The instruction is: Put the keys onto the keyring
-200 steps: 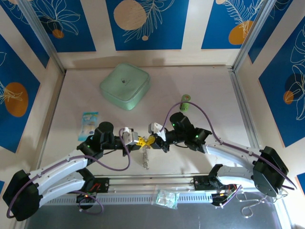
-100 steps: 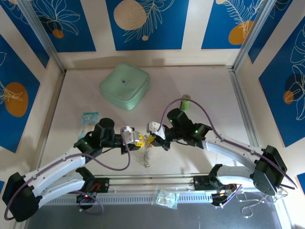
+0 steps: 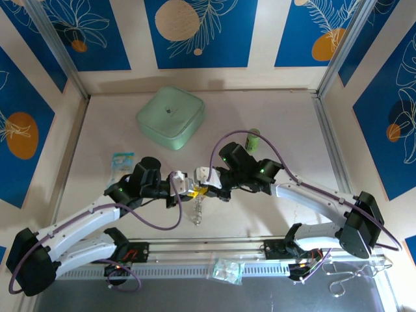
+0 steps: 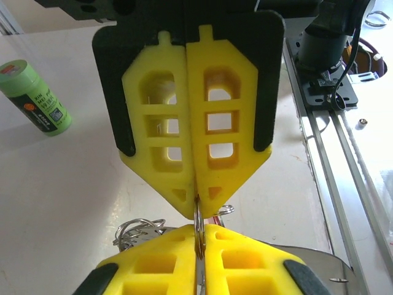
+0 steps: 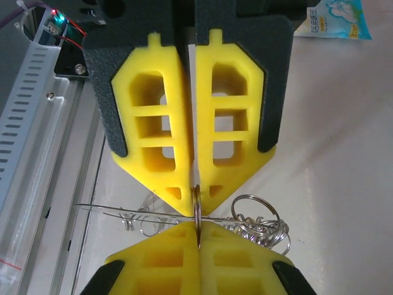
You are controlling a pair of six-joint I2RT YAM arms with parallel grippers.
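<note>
Left wrist view settles the grip. The left gripper [image 4: 199, 238] and the right gripper [image 4: 196, 206] meet tip to tip. Each pair of jaws is pressed together on the same thin metal ring, seen edge-on, which I take to be part of the keyring [image 4: 198, 216]. The yellow pads [image 4: 227, 129] leave no gap beyond the wire itself.

Just under the pinch sit more silver loops [image 4: 138, 230], coiled and tangled. Whether the keys are among them is too small to tell. From above, these loops trail from the meeting point toward the near edge of the counter [image 3: 273, 117].

Take the pale green lid [image 3: 170, 116] as the mark. The jaws meet on its near side, a little to its right and well apart from it. The green cylinder [image 3: 253, 139] lies to its right, and a blue packet [image 3: 122, 162] on its near left.

The step in hand looks like working the ring between two grips. To do it well, one gripper should hold firm while the other eases only enough to slide along the wire. If both let go together, the whole cluster would drop. Pull along the ring's plane, not across it, so the thin wire does not twist out of the pads. Keep the dangling loops away from the tips.
</note>
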